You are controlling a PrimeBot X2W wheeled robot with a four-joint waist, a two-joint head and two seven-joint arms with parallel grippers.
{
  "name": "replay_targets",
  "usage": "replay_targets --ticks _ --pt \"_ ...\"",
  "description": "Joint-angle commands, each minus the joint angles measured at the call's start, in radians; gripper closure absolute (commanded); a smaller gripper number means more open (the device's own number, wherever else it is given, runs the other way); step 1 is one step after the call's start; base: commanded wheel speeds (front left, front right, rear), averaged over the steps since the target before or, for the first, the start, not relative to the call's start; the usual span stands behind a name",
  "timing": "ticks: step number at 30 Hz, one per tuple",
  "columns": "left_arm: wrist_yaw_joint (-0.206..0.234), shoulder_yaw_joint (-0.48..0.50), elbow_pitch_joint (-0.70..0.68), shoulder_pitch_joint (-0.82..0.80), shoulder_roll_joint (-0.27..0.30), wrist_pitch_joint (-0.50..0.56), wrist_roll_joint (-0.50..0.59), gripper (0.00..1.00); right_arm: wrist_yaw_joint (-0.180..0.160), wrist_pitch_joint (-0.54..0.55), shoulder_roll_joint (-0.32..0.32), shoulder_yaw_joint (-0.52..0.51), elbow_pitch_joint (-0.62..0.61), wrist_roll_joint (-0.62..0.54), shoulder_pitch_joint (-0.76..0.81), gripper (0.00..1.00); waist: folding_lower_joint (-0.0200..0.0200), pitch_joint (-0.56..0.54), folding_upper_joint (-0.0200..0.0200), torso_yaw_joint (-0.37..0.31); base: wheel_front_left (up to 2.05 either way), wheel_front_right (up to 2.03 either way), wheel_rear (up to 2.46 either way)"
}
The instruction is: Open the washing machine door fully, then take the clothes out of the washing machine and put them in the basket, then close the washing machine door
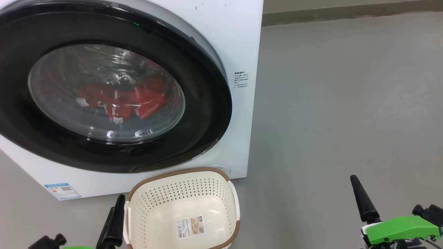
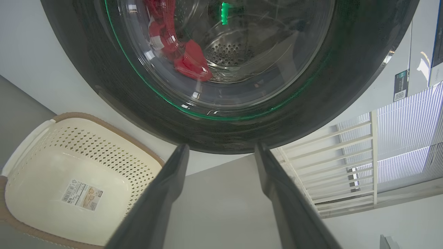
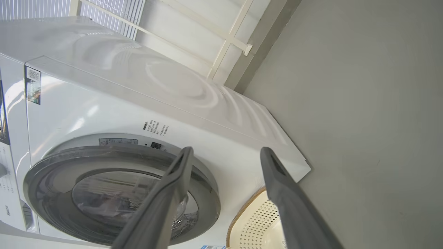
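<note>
Laundry waits behind glass: the washing machine door [image 1: 104, 65] is shown shut against the white washing machine [image 1: 242, 41]. The red clothes [image 1: 121, 100] are heaped in the drum behind its window. The cream basket [image 1: 180, 173] stands empty on the grey floor [image 1: 346, 103], just in front of the machine's lower front.

The left end effector [image 2: 221, 148] is held low with its fingers spread, nothing between them, aimed at the door's lower black rim. The right end effector [image 3: 225, 150] is likewise spread and empty, well apart from the machine over bare floor.

Opening the door is judged to be the step in hand, with none of the task done yet. No catch or handle can be made out, so the free edge of the rim should be found first. One finger should be hooked behind it, and the pull should be led round the hinge's arc rather than straight out. The glossy rim is likely to slip under a shallow hold. The door should be carried to its full swing so that the mouth is left unobstructed.

The basket's brown rim lies beneath the door's bottom edge, and whether the swinging door will clear it cannot be confirmed. A left finger stands just beside the basket's white handle, so the basket could be nudged. Ample open floor is offered to the machine's right.
</note>
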Motion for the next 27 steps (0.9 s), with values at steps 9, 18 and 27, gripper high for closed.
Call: replay_targets --ticks 9,18,27 --pt "0.027 -0.005 -0.063 0.002 0.017 -0.036 0.143 0.0 0.0 -0.035 -0.025 0.035 -0.041 -0.13 -0.011 0.0 0.0 0.006 -0.0001 0.0 0.0 0.0 0.0" --pt "0.039 -0.01 -0.086 0.01 0.017 -0.063 0.26 0.0 0.0 -0.062 -0.03 0.049 -0.054 -0.223 -0.008 0.0 -0.0001 0.009 -0.0001 0.0 0.0 0.0 0.0" --pt "0.045 -0.016 -0.107 0.018 0.018 -0.089 0.372 0.0 0.0 -0.088 -0.035 0.066 -0.068 -0.308 0.0 0.0 -0.0001 0.009 -0.0001 0.001 0.0 0.0 0.0"
